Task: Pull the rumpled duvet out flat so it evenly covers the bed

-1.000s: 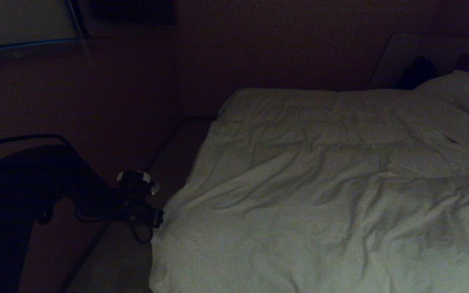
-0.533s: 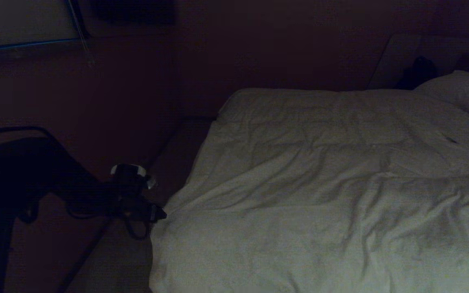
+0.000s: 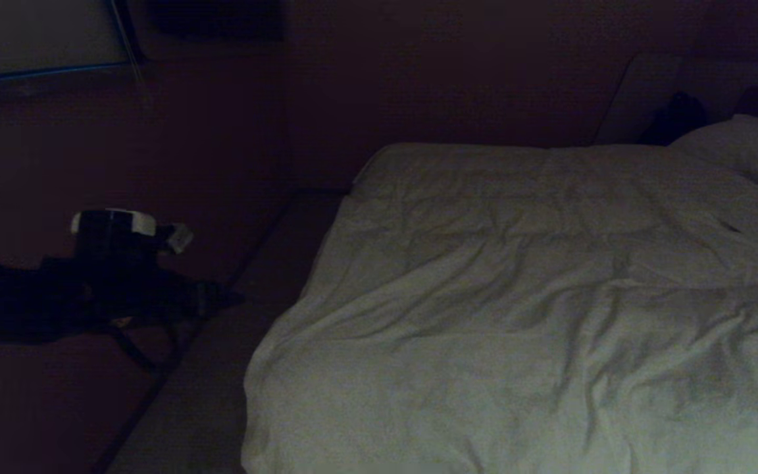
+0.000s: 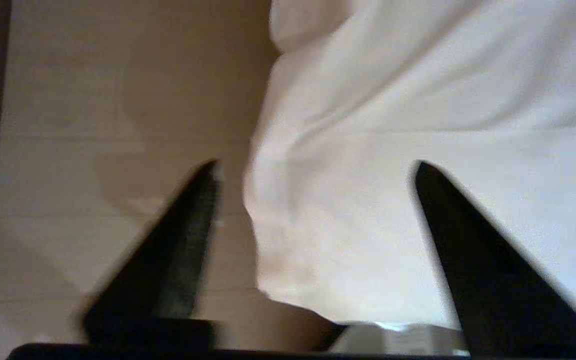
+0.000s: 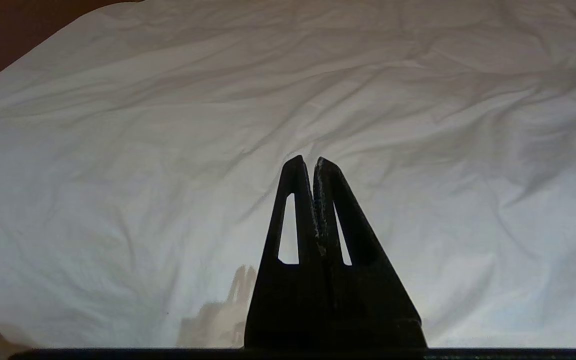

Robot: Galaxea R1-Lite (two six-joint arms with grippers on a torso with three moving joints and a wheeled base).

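Observation:
The white, creased duvet (image 3: 517, 316) lies spread over the bed, its left edge hanging over the pale plank floor (image 3: 201, 395). My left gripper (image 3: 224, 301) hovers over the floor to the left of the bed, clear of the duvet. In the left wrist view that gripper (image 4: 315, 165) is open, with nothing between its fingers; the duvet's (image 4: 393, 150) corner and the floor (image 4: 93, 125) lie beyond them. In the right wrist view the right gripper (image 5: 308, 160) is shut and empty above the duvet (image 5: 168, 150). The mattress is hidden under the duvet.
A white pillow (image 3: 747, 148) lies at the far right end of the bed. A small dark object (image 3: 675, 115) stands behind it by a pale panel. Pale plank floor (image 3: 155, 164) stretches to the left of the bed.
My left gripper was at the duvet's left edge. It has opened and drawn back to the left, away from the bed. The duvet lies as before.

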